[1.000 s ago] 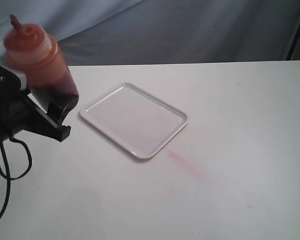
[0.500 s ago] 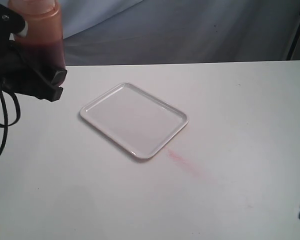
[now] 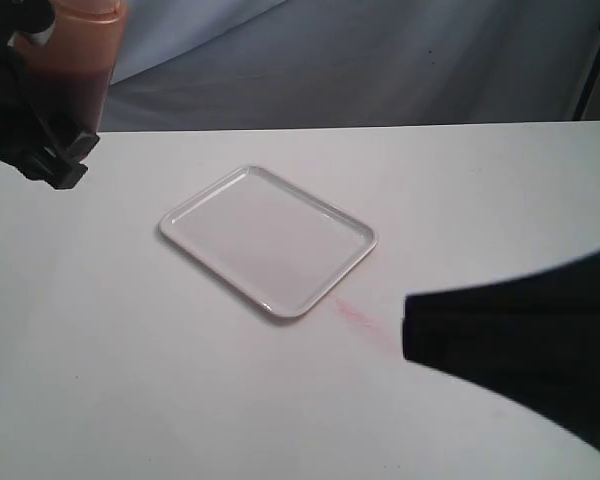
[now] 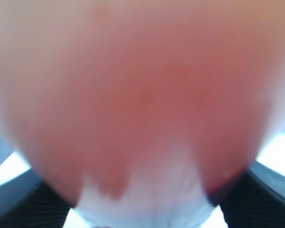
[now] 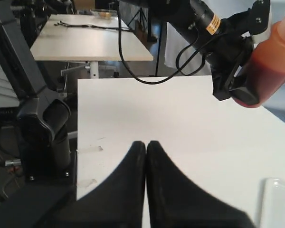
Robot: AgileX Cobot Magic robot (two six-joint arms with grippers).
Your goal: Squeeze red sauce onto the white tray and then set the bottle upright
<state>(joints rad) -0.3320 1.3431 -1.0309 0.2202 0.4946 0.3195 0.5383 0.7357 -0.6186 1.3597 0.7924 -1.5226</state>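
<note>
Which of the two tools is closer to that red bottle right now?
Left. Its tool grips the bottle, held above the table; the right tool, shut and empty, sits well apart from it.

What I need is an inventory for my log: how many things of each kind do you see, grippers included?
Squeeze bottles: 1 (the bottle, held off the table)
Trays: 1 (the white tray, no sauce on it)
Grippers: 2 (left gripper clamped on the bottle; right gripper shut, holding nothing)
Stains: 1 (pink smear beside the tray)
Total: 5
</note>
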